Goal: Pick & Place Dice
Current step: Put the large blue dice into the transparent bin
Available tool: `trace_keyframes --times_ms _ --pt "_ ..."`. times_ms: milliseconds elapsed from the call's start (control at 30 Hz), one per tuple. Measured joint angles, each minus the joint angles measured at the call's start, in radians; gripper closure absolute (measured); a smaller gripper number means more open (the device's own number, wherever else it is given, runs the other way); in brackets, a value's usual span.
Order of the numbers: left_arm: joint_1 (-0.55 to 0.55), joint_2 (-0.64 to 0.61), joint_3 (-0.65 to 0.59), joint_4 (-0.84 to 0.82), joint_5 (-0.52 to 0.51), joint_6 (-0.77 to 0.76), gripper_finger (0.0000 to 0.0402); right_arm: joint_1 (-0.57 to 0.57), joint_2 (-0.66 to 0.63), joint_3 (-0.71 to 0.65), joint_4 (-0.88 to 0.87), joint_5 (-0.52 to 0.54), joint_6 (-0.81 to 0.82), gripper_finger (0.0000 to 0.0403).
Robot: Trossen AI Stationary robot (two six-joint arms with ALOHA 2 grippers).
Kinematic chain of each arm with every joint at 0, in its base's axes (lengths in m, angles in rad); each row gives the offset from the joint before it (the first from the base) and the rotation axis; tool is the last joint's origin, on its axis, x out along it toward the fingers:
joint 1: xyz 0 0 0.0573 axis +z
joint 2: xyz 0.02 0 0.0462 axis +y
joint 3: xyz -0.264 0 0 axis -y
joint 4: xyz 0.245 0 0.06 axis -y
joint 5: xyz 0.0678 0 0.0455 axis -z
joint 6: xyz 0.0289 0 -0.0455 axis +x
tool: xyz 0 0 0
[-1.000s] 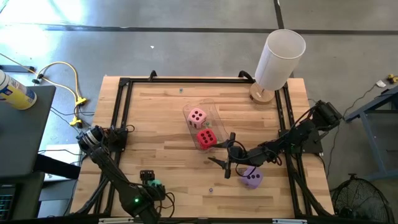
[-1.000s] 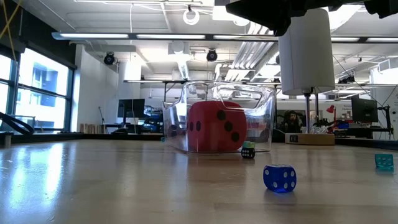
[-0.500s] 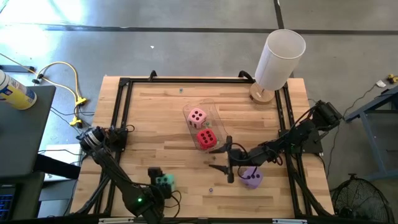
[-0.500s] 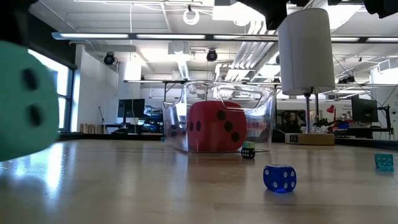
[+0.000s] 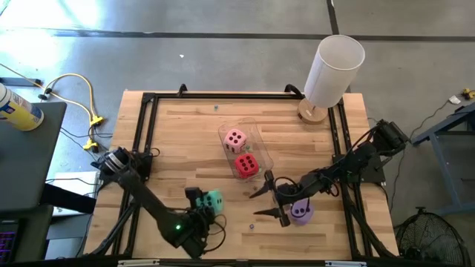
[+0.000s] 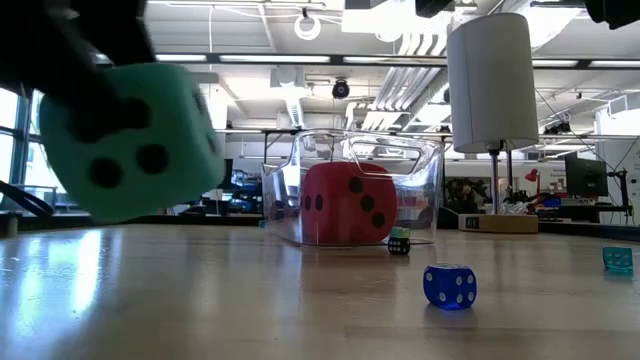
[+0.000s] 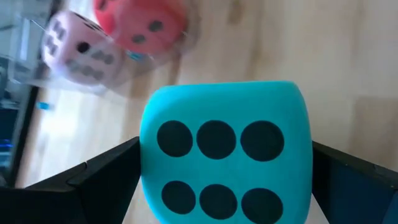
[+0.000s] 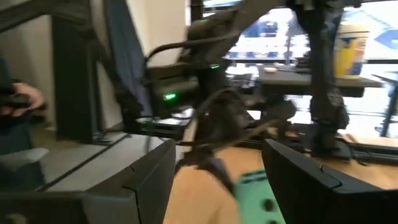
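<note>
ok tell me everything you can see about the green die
The green die is a soft-looking, foam-like cube with rounded edges and dark round pips; the left wrist view shows its six face. It sits clamped between the wide-spread jaws of the left gripper, lifted off the table near its front edge. It is apart from the clear bin holding the pink and red dice. Nothing but the jaws touches it.
</note>
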Motion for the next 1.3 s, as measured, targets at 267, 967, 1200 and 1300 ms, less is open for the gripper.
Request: trace_keyframes --times_ms 267,967,1200,1300 --pt "0.119 -0.168 0.002 -0.001 -0.017 0.185 0.0003 0.064 0.0 0.0 0.048 -0.093 -0.117 0.0171" --pt "0.714 -0.361 -0.138 0.604 0.26 0.789 0.0003 0.103 0.0 0.0 0.033 -0.068 -0.176 0.0171" --pt "0.825 -0.418 -0.327 0.841 0.35 0.786 0.0003 0.102 0.0 0.0 0.002 -0.065 -0.155 0.0171" --pt "0.842 -0.462 -0.438 0.989 0.409 0.801 0.0003 0.102 0.0 0.0 -0.001 -0.061 -0.154 0.0171"
